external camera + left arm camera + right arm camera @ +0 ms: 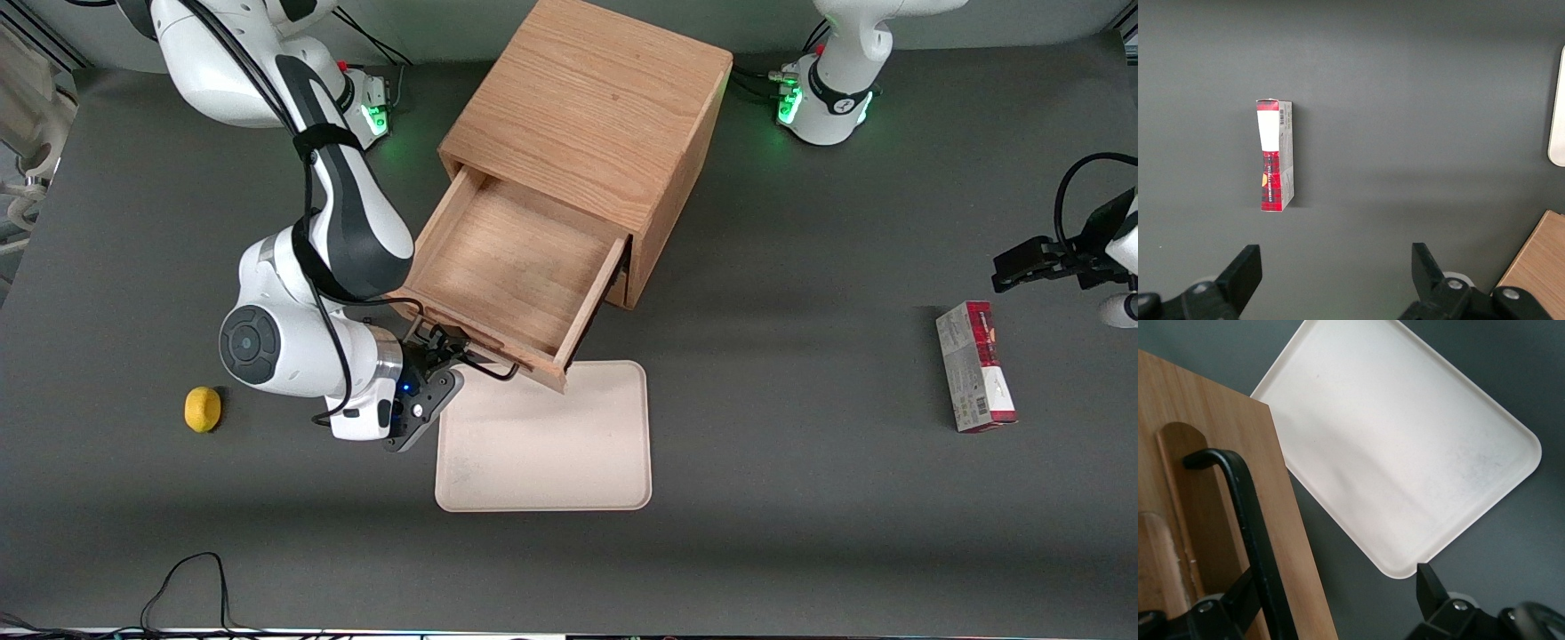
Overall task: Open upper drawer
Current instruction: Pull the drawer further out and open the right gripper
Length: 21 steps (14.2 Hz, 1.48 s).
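Upper drawer [516,267] is pulled well out of the oak cabinet [591,116], sticking out toward the front camera at an angle. Its inside is bare light wood. The drawer's front panel [1211,513] overhangs the edge of the cream tray [547,440], which lies flat on the dark grey table [800,356], nearer the front camera than the cabinet.

The gripper [444,356] sits at the drawer's front panel, at the end of the black wire handle [1245,520] toward the working arm. In the right wrist view the jaws stand wide: one finger [1238,603] is right at the handle bar against the panel, the other finger [1431,593] is well apart from it, out over the table near the tray's corner. Nothing is clamped between them. Cannot tell whether the near finger actually touches the bar.

The handle runs along the wood panel, its bent end entering the panel near a rounded recess. The tray [1405,447] shows scuffs on its surface.

Other items: a yellow lemon [203,409] lies on the table toward the working arm's end, well apart from the tray. A red and grey carton [975,366] lies flat toward the parked arm's end; the left wrist view also shows it [1276,155], alone on the table.
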Each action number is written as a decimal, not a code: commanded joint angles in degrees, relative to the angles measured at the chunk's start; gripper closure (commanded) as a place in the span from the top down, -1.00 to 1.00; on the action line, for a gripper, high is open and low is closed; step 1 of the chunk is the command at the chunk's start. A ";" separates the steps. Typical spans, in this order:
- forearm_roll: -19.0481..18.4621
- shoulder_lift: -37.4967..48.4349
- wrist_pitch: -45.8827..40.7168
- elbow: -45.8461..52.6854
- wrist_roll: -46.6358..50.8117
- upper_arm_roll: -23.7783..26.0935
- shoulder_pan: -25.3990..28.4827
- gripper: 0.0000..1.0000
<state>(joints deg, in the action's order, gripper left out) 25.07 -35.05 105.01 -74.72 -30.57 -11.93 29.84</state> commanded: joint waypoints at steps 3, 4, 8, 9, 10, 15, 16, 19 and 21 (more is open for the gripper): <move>1.39 -1.34 -2.44 3.44 -0.37 0.59 -0.83 0.99; 1.39 -1.34 -2.62 3.53 -0.37 0.59 -0.83 0.99; 1.30 -1.34 -5.16 5.11 -0.28 0.59 -0.83 0.98; 1.30 -1.25 -5.60 5.29 -0.10 0.59 -0.83 0.98; 1.30 -1.07 -6.13 5.38 0.07 0.59 -0.83 0.98; 0.69 -0.63 -11.83 8.36 0.07 -0.11 -1.01 0.98; 0.51 -0.55 -12.89 8.89 0.07 -0.37 -1.18 0.98; 0.33 -0.28 -16.58 11.00 0.07 -0.29 -3.11 0.98; -1.32 1.12 -16.94 11.00 0.07 -1.42 -3.29 0.98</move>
<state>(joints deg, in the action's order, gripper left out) 24.81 -34.80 89.90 -65.30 -30.56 -12.59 27.21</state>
